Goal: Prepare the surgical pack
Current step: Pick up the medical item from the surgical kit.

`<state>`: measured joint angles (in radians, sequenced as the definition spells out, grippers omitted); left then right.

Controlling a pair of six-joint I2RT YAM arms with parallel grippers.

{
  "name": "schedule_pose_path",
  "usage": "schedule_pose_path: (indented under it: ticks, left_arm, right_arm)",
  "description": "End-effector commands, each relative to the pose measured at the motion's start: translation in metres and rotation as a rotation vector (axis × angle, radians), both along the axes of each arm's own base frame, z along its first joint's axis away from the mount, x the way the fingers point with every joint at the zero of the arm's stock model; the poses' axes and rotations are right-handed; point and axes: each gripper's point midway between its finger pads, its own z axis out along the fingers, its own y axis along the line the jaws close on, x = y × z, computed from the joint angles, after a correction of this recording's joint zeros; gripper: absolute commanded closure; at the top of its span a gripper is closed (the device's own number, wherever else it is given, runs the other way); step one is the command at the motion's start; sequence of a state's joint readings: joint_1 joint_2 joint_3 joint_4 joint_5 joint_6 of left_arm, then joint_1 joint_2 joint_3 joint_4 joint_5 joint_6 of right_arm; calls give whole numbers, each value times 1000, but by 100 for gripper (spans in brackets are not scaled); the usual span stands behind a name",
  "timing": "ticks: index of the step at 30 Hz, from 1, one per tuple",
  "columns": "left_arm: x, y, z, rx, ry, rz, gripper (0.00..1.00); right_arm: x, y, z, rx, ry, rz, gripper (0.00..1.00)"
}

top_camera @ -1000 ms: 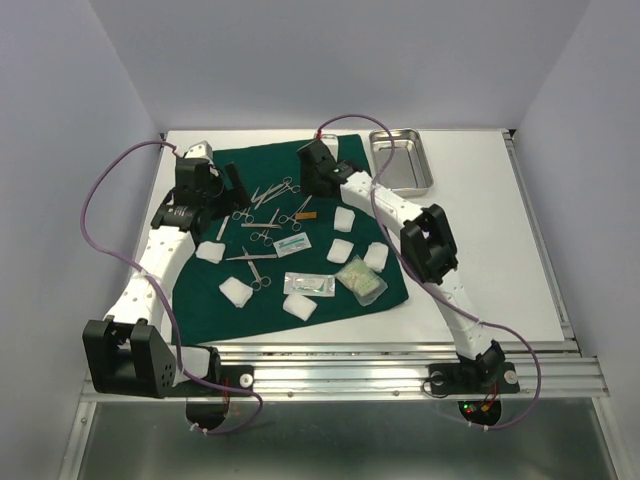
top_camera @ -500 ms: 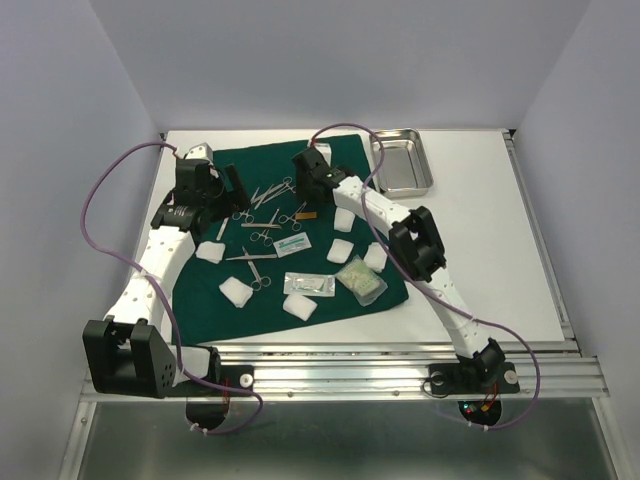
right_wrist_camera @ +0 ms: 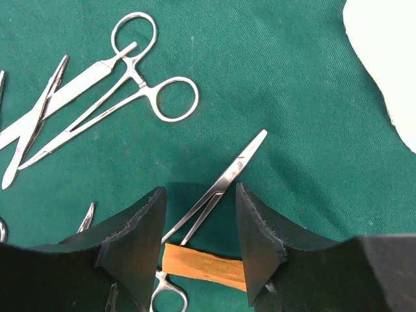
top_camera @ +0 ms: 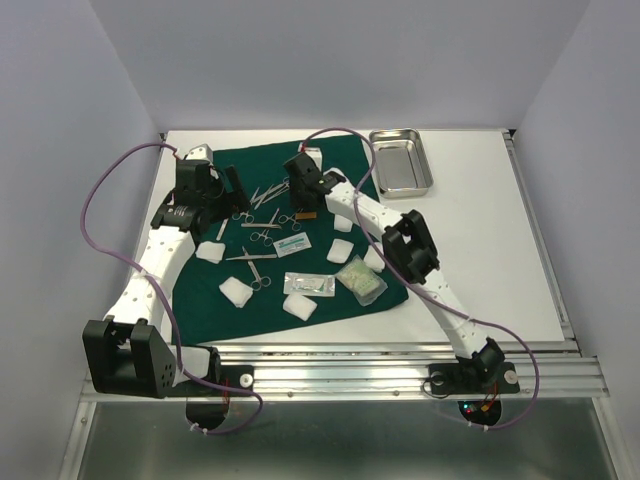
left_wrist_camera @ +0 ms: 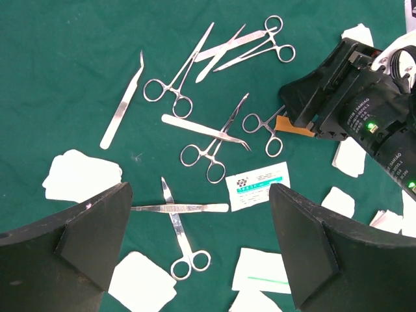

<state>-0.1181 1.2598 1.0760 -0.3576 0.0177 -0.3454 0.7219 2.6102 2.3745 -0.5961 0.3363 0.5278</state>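
The dark green drape (top_camera: pixel 320 262) lies spread on the table with forceps, scissors, gauze pads and packets on it. The steel tray (top_camera: pixel 400 163) stands empty at the back right, off the drape. My right gripper (top_camera: pixel 303 188) is low over the drape's back middle. In the right wrist view it (right_wrist_camera: pixel 200 214) is open, with its fingers on either side of a slim forceps (right_wrist_camera: pixel 224 181) that lies partly under a tan strip (right_wrist_camera: pixel 203 266). My left gripper (top_camera: pixel 228 192) is wide open and empty above the drape's left part, over scissors (left_wrist_camera: pixel 181 237) and tweezers (left_wrist_camera: pixel 179 208).
Several gauze pads (top_camera: pixel 237 291) ring the instruments. A white-and-teal packet (left_wrist_camera: pixel 258 186) and a clear packet (top_camera: pixel 309 284) lie mid-drape, and a greenish pouch (top_camera: pixel 361 281) lies to the right. Another ringed forceps (right_wrist_camera: pixel 130 91) lies close left of my right gripper. Enclosure walls stand around the table.
My right gripper has moved left across the back of the drape and now straddles the forceps under the tan strip. The left arm has not moved.
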Motion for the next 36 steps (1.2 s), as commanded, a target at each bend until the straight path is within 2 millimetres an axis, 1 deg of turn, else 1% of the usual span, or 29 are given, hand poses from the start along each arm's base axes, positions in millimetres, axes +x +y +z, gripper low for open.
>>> schedule_pose_path:
  ticks: [1, 3, 4, 7, 8, 11, 12, 13, 14, 16, 18, 22, 23, 26, 27, 28, 29, 30, 31, 33, 35, 36]
  left_arm:
    - [1, 0, 14, 14, -44, -10, 1]
    - [1, 0, 14, 15, -45, -11, 1]
    - [1, 1, 14, 15, -44, -10, 1]
    - [0, 1, 13, 17, -43, -11, 1]
    - [0, 1, 14, 16, -45, -11, 1]
    - [-2, 1, 13, 17, -42, -11, 1]
    - [-3, 1, 11, 16, -40, -11, 1]
    - [-3, 1, 11, 14, -40, -9, 1]
    - [-3, 1, 11, 15, -38, -9, 1]
    - [-4, 1, 10, 13, -35, -7, 1]
    - [-4, 1, 8, 12, -32, -8, 1]
    - [-3, 1, 8, 9, -32, -4, 1]
    - [-3, 0, 8, 8, -30, -5, 1]
    - [-1, 0, 8, 7, -28, -8, 1]
    - [0, -1, 9, 4, -30, -9, 1]
    - [0, -1, 7, 3, -25, -11, 1]
    - [1, -1, 8, 3, -28, -11, 1]
    - [1, -2, 8, 2, -28, -12, 1]
    - [1, -2, 7, -1, -26, -13, 1]
    - [1, -3, 6, -4, -23, -16, 1]
    - [1, -3, 5, -5, -21, -14, 1]
    - [0, -3, 4, -6, -21, -15, 1]
  right_arm:
    - [6, 8, -9, 2, -21, -9, 49]
    - [3, 11, -13, -13, -24, 1, 52]
    - [6, 9, -11, -22, -36, -6, 52]
    - [9, 4, -16, -62, -48, -12, 53]
    - [13, 2, -13, -75, -64, -23, 53]
    - [14, -4, -16, -111, -70, -29, 55]
    - [10, -1, -18, -122, -70, -18, 58]
    - [11, -1, -16, -123, -74, -18, 60]
    - [10, -1, -15, -125, -74, -17, 66]
    - [11, 0, -12, -121, -78, -13, 72]
    - [11, 4, -6, -99, -83, -1, 77]
    - [10, 14, 8, -49, -90, 27, 85]
    - [10, 15, 12, -41, -93, 30, 89]
    - [10, 17, 26, -18, -106, 38, 90]
    - [9, 17, 27, -17, -105, 41, 92]
    - [8, 22, 34, 10, -105, 59, 92]
    - [5, 25, 37, 25, -99, 73, 92]
    - [3, 28, 39, 44, -94, 84, 95]
    - [0, 32, 50, 74, -93, 102, 97]
    - [-3, 33, 53, 88, -85, 103, 99]
    - [-4, 33, 67, 106, -101, 103, 99]
    - [-4, 32, 71, 108, -105, 102, 99]
